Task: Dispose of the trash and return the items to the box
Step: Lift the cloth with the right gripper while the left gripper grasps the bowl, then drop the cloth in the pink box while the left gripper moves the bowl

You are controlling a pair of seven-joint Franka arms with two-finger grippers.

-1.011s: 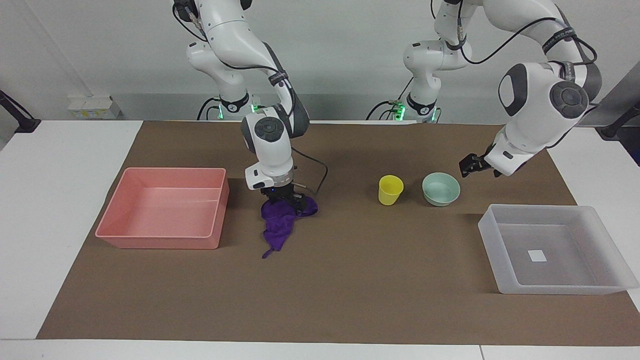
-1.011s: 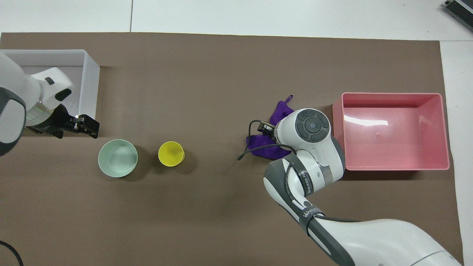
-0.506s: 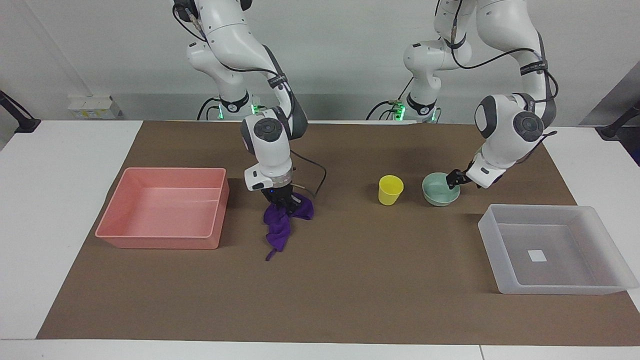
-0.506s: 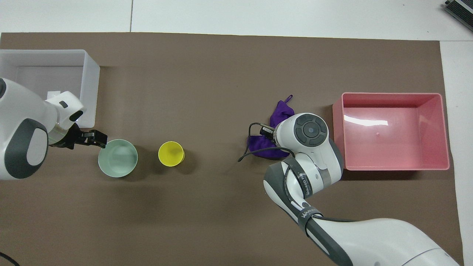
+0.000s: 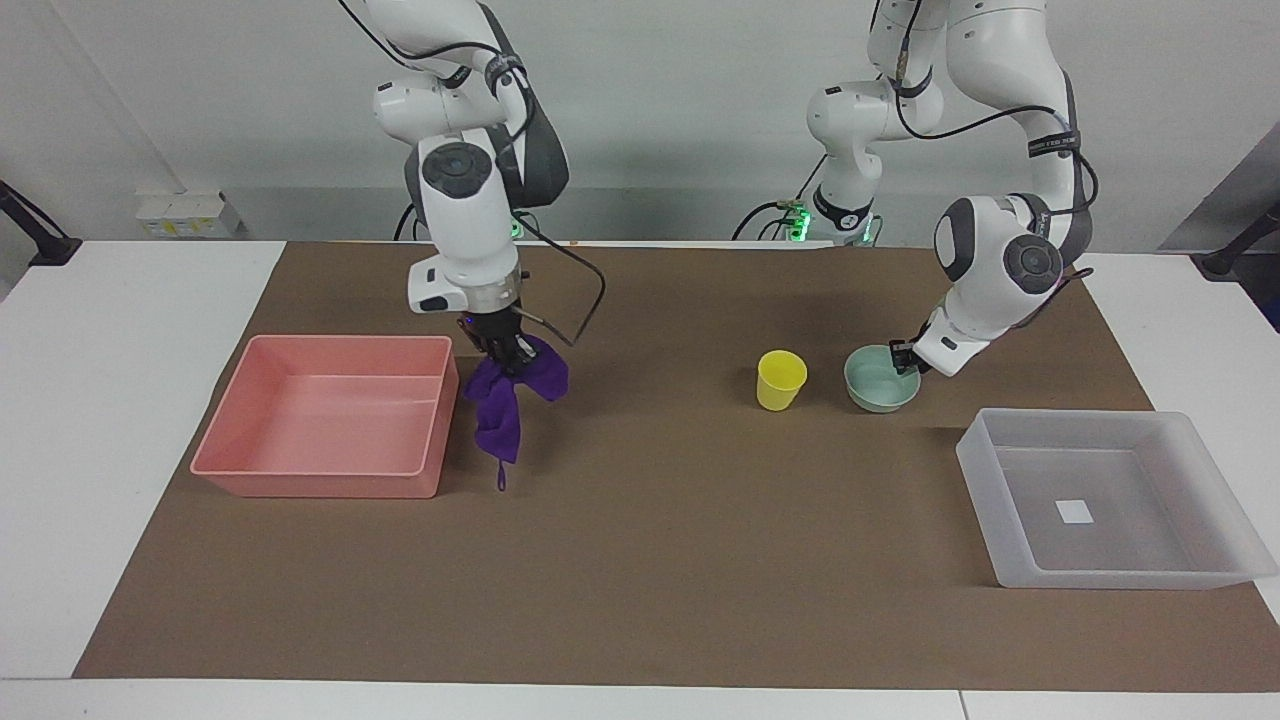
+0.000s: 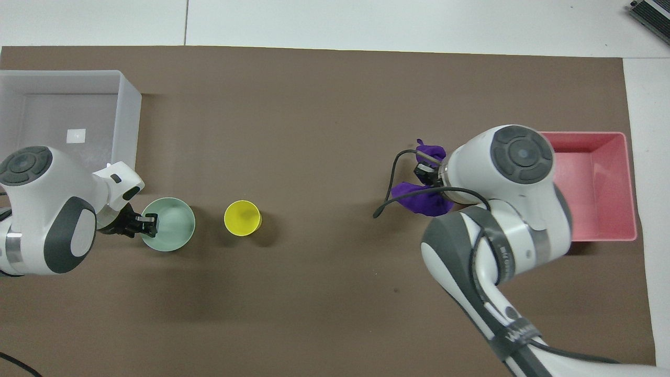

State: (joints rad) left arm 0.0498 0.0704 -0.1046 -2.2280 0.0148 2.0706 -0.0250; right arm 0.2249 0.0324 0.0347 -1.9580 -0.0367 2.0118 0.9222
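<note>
A: Start nearest the robots. What's there?

B: A small yellow cup [image 5: 781,379], smooth plastic, upright and open-topped, with nothing visible inside. Beside it, toward the left arm's end of the table, sits a shallow mint-green bowl [image 5: 872,385], round and glossy, a little wider than the cup.

A: And the left gripper [image 5: 903,357]?

B: It is down at the bowl's rim, on the side away from the cup, fingers closing on that rim. The bowl sits on the brown mat [image 5: 640,560].

A: The rag?

B: A soft, deep-purple rag [image 5: 508,392], crumpled, hangs from the right gripper [image 5: 511,360], whose fingers are clenched on its top folds. It is lifted clear of the mat, its thin tail pointing down, just beside the pink tray's wall, not over the tray.

A: Describe that tray.

B: The pink tray [image 5: 330,478] is opaque, rectangular, with smooth, fairly tall walls. I see nothing in it. It sits toward the right arm's end of the table.

A: And farthest from the robots?

B: The clear box [image 5: 1100,578], a whitish translucent plastic rectangle with low sloped walls, toward the left arm's end, farther out than the bowl. Only a small white square sticker [image 5: 1075,512] lies on its floor.
</note>
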